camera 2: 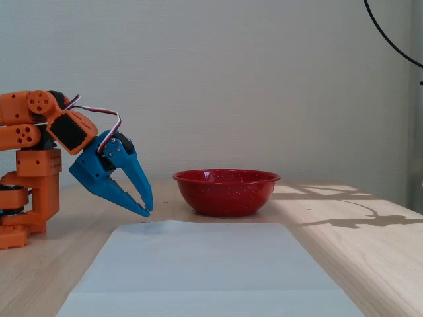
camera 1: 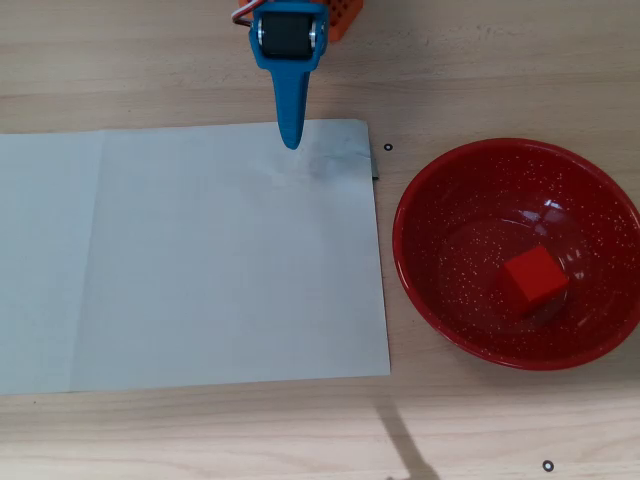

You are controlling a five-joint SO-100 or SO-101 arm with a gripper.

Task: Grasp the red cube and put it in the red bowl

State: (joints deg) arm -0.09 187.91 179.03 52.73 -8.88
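Note:
The red cube [camera 1: 533, 280] lies inside the red bowl [camera 1: 440, 200], a little right of its centre, in the overhead view. In the fixed view the red bowl [camera 2: 226, 195] stands on the table and its wall hides the cube. My blue gripper [camera 1: 290, 143] points down at the far edge of the white paper, well left of the bowl. In the fixed view the gripper [camera 2: 147, 210] hangs just above the paper's far edge with its fingertips together and nothing between them.
A white sheet of paper [camera 1: 200, 260] covers the left and middle of the wooden table. The orange arm base [camera 2: 30, 191] stands at the left in the fixed view. A cable shadow [camera 2: 350, 221] falls on the table's right side.

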